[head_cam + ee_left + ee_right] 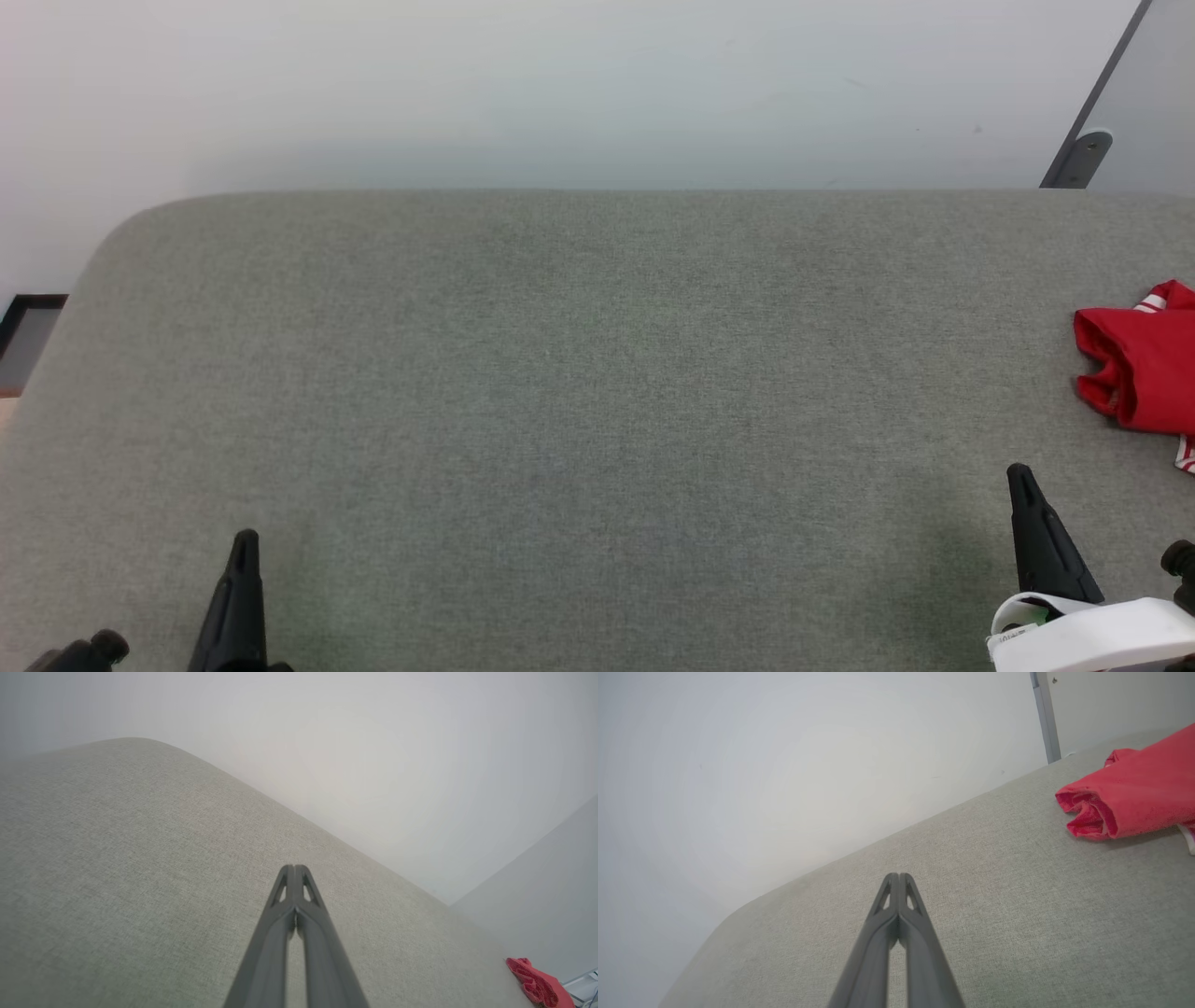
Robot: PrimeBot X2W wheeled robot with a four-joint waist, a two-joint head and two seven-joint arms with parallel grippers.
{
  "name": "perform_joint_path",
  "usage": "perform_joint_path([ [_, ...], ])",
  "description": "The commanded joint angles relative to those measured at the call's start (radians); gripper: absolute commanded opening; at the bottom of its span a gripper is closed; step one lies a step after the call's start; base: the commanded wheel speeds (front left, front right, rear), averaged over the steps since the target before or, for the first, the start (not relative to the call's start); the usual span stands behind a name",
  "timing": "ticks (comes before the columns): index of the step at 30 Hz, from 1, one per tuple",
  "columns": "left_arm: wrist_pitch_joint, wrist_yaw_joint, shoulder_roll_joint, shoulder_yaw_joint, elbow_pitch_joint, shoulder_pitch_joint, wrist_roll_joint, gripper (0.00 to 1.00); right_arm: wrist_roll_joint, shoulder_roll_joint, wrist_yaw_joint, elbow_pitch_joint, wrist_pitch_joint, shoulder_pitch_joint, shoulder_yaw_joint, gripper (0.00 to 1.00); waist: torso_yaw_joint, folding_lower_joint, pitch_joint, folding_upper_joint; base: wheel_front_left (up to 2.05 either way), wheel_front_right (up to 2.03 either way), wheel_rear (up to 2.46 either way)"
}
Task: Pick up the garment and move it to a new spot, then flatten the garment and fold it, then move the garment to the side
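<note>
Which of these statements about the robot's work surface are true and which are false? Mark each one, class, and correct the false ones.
1. The garment lies on the grey surface, far to the robot's right. True.
2. The left gripper holds the garment. False: it is shut on nothing, well apart from the garment.
3. The right gripper is shut. True.
4. The garment is spread out flat. False: it lies bunched up, with folds and a rolled edge.

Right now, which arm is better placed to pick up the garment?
Right. The garment lies near the right gripper, ahead and to its right; the left gripper is far away.
</note>
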Motion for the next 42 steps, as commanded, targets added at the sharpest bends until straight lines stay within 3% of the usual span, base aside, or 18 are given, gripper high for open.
perform_joint_path([
  [1, 0.005, 0.001, 0.005, 0.002, -0.008, -0.023, -0.029, 0.0, 0.038, -0.007, 0.0, -0.007, 0.002, -0.025, 0.001, 0.0, 0.0, 0.0, -0.001, -0.0001, 0.0, 0.0, 0.0],
  [42, 0.14, 0.001, -0.058, -0.003, 0.098, -0.137, -0.473, 0.0, 0.565, -0.01, -0.001, 0.106, 0.079, -0.084, -0.014, 0.0, -0.015, 0.0, -0.022, -0.0001, 0.0, 0.0, 0.0],
])
